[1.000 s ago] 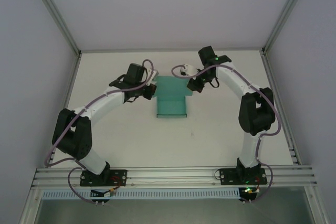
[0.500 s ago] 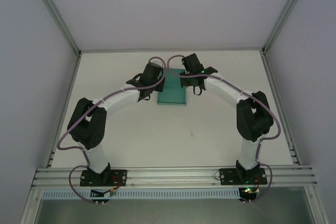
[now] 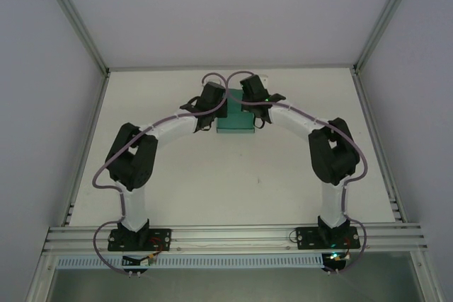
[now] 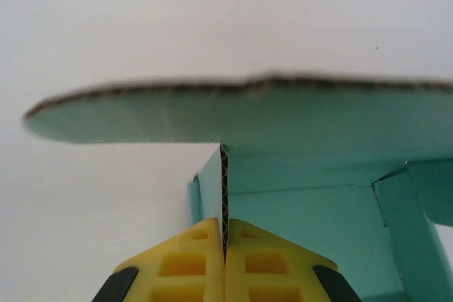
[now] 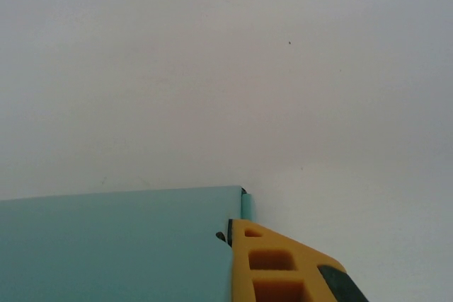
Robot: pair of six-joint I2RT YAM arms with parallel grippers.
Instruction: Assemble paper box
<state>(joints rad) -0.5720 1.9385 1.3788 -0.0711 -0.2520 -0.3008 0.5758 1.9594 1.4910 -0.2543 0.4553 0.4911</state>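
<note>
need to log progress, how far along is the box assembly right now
Done: the paper box is partly folded up, with a side wall upright and a corner formed beside it. In hand: the left gripper pinches that wall, and the right gripper looks shut on a panel edge at the other side. Left: the big rounded flap stands open, so closing and tucking it remain.

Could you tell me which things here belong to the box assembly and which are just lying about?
Belonging to the job: paper box; left hand, shut on its wall; right hand, at its edge.
Just surroundings: white table; aluminium frame rail.
</note>
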